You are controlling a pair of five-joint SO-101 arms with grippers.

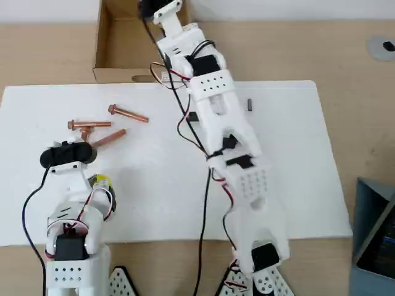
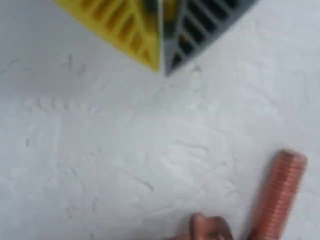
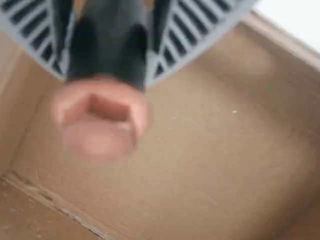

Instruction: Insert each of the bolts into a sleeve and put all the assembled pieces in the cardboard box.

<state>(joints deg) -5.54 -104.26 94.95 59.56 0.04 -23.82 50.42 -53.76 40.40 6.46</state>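
My left hand [image 2: 162, 70] is pinched shut, empty, low over the white desk [image 1: 278, 154], beside loose copper threaded bolts [image 1: 128, 113]. Farther out, my right hand [image 3: 107, 75] grips a black cylindrical sleeve [image 3: 107, 45], copper bolt head [image 3: 100, 120] poking out, above the brown cardboard box [image 3: 225, 165].

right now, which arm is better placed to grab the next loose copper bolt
Left. The left hand hangs low over the white mat, right beside the loose copper bolts. The right hand is over the brown cardboard box, shut on a black sleeve with a bolt in it.
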